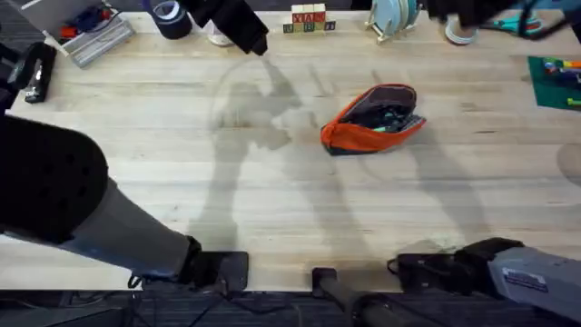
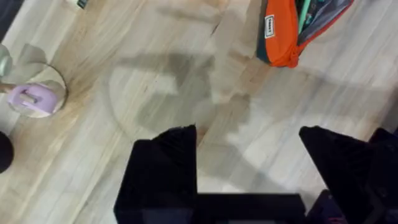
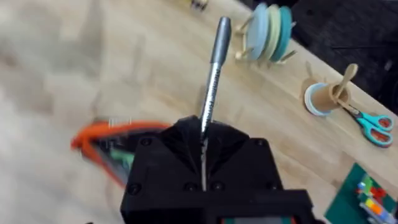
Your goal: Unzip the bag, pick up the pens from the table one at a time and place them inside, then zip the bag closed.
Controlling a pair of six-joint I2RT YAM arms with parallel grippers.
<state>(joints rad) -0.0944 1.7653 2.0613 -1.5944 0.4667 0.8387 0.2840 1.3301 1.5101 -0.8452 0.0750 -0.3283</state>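
One silver-grey pen (image 3: pixel 213 68) stands pinched in the right hand (image 3: pixel 204 134); the orange bag (image 1: pixel 374 120) gapes unzipped.

Little lettering reads clearly: the bag's (image 2: pixel 292 31) white tag stays illegible, but some of the wooden blocks' (image 1: pixel 309 18) letters can be made out.

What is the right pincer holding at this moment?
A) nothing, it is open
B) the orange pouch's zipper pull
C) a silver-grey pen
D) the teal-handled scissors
C: in the right wrist view, the right pincer is shut on a silver-grey pen that sticks out from between its fingers, above the open orange pouch.
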